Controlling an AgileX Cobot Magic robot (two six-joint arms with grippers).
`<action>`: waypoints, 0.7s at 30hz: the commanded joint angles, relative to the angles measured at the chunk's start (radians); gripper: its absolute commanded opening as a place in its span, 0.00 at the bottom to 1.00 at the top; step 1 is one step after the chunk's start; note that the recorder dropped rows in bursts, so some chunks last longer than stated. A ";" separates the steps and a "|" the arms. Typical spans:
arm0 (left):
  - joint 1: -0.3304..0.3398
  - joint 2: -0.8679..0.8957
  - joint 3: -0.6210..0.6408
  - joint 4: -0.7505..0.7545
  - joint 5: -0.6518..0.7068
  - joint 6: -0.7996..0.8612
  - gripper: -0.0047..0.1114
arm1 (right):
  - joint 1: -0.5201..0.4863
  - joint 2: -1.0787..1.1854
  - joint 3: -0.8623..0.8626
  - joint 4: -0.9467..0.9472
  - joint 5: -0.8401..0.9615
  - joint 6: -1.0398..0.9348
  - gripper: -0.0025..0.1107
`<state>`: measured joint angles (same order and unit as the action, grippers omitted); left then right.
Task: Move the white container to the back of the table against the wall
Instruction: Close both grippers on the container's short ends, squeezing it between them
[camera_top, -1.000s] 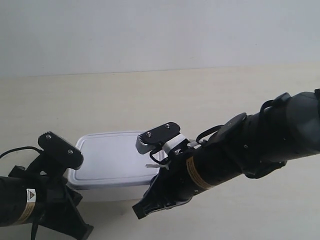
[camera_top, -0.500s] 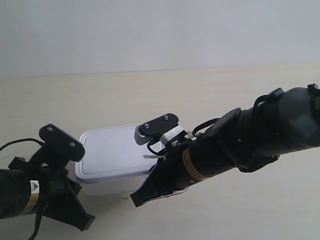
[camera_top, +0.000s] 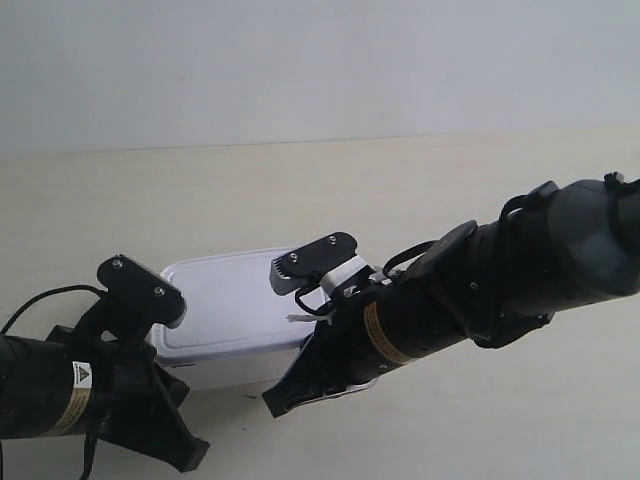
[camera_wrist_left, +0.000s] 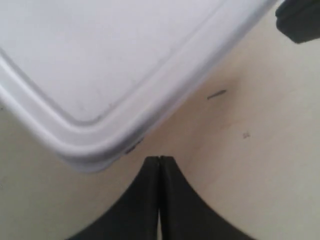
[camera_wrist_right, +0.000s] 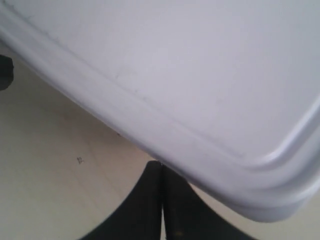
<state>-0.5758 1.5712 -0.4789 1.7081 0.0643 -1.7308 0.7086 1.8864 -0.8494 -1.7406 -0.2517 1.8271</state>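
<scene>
The white container lies on the table, well short of the wall. In the left wrist view my left gripper is shut with nothing in it, a little way off a rounded corner of the container. My right gripper is shut too, and its tips meet the underside of the container's rim. In the exterior view the arm at the left ends at a black tip. The arm at the right ends at a tip by the container's near side.
Open tabletop runs from the container back to the wall. Both black arms crowd the near side of the container. A dark part of the other arm shows at the edge of each wrist view.
The container has slid a little toward the wall and to the right and has turned slightly. Both arms moved with it, and the arm at the exterior view's left shifted right.
</scene>
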 joint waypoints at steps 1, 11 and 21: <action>-0.004 0.001 -0.037 -0.010 0.016 -0.002 0.04 | 0.002 0.000 -0.005 -0.004 0.017 -0.004 0.02; -0.004 0.124 -0.107 -0.022 0.042 -0.002 0.04 | 0.002 0.000 -0.005 -0.004 0.042 0.005 0.02; -0.004 0.189 -0.178 -0.012 0.111 -0.002 0.04 | 0.002 0.000 -0.007 -0.004 0.145 0.005 0.02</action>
<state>-0.5758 1.7489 -0.6343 1.6932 0.1506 -1.7308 0.7086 1.8864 -0.8503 -1.7406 -0.1413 1.8308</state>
